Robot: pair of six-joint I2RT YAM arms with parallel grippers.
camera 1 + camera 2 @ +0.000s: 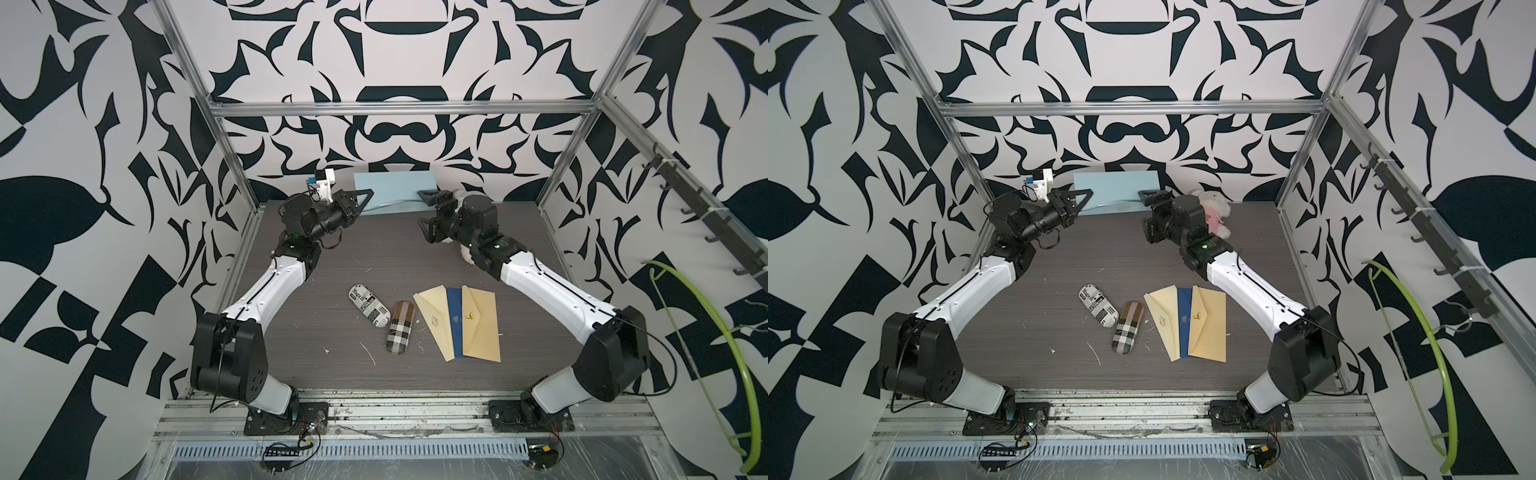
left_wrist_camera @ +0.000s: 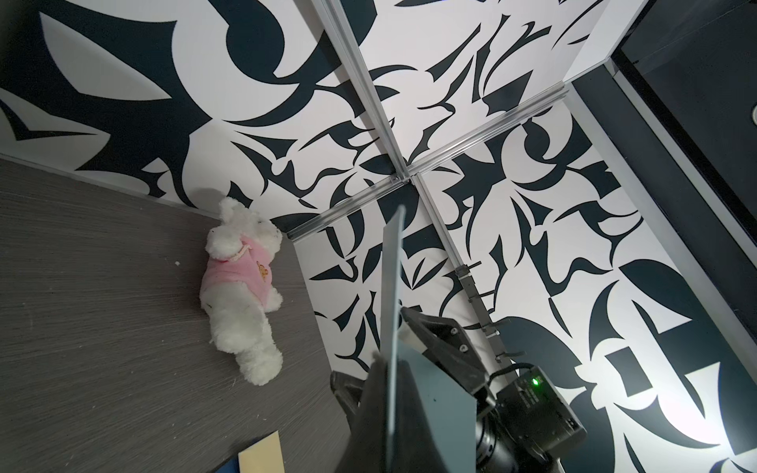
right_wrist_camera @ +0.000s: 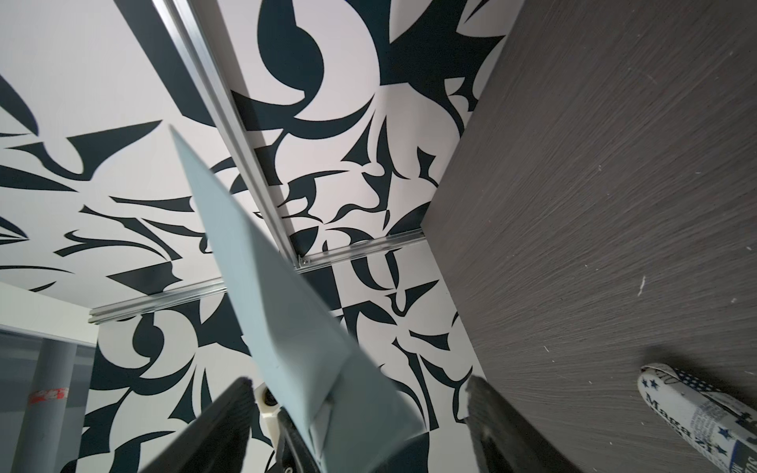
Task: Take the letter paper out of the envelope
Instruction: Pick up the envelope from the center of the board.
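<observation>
A light blue envelope [image 1: 395, 189] [image 1: 1116, 190] is held upright above the table's far edge, near the back wall. My left gripper [image 1: 366, 198] [image 1: 1086, 197] is shut on its left end; in the left wrist view the envelope [image 2: 392, 286] shows edge-on between the dark fingers of that gripper [image 2: 388, 364]. My right gripper [image 1: 424, 211] [image 1: 1145, 214] is open, its fingers either side of the envelope's right end. In the right wrist view that gripper [image 3: 356, 391] straddles the flap side of the envelope [image 3: 278, 295]. A pale sliver [image 3: 320, 424] shows under the flap; I cannot tell whether it is the letter paper.
Near the front lie a newsprint glasses case [image 1: 368, 306], a plaid case [image 1: 399, 328], and overlapping cream [image 1: 432, 324], dark blue [image 1: 455, 322] and tan [image 1: 482, 326] envelopes. A white plush toy in pink [image 1: 1216, 210] [image 2: 241, 286] lies at the back right. A green hanger [image 1: 731, 332] hangs on the right wall.
</observation>
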